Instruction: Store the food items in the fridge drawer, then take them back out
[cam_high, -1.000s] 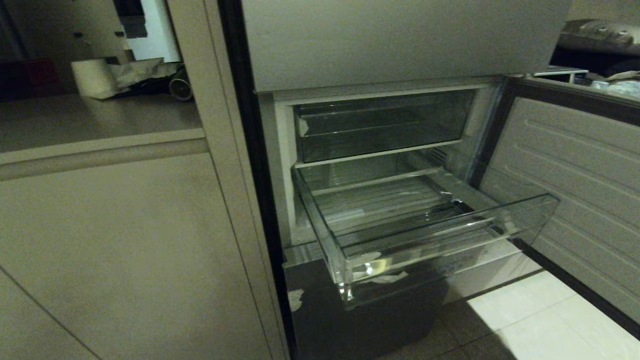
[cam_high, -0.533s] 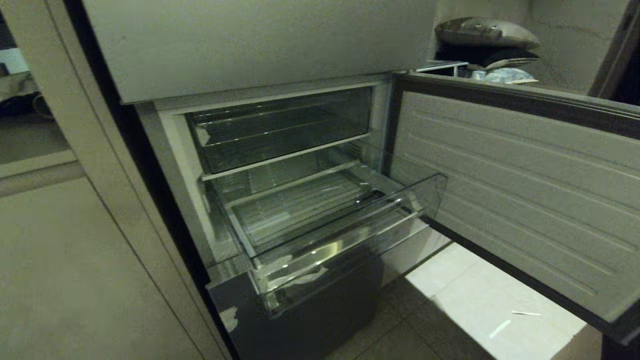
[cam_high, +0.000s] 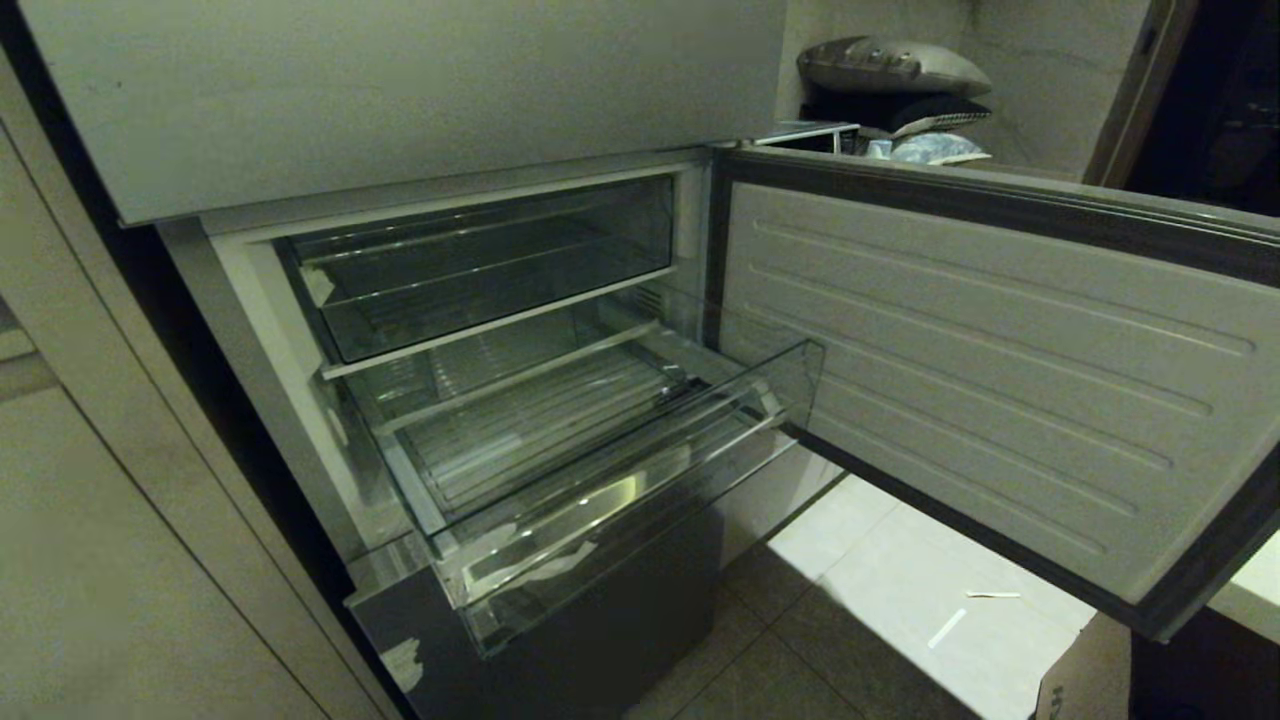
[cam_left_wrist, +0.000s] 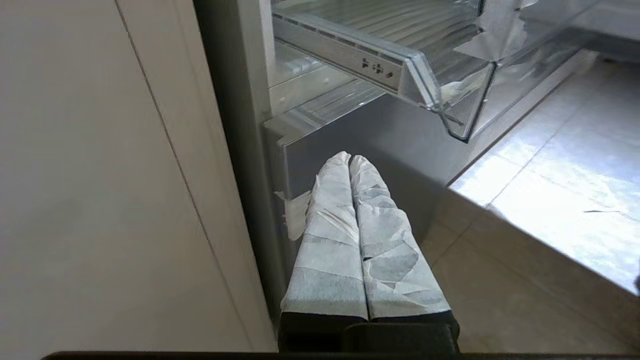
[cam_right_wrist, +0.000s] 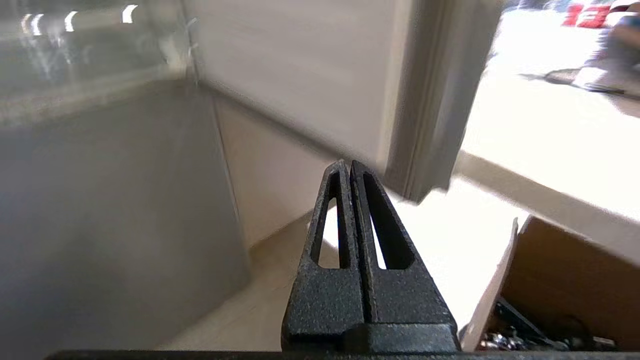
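Left pincer (cam_left_wrist: 350, 159) pressed closed, empty, low beside the fridge's lower front panel (cam_left_wrist: 360, 135). Right pincer (cam_right_wrist: 349, 165) also closed, empty, pointing forward near a cardboard box (cam_right_wrist: 560, 280). Head view shows neither arm: fridge drawer (cam_high: 600, 470) pulled out, nothing in it, door (cam_high: 980, 370) swung open right.

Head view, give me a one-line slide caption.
Fridge door open, clear fridge drawer pulled out and empty.

No text, label or number can be read anywhere in these views.
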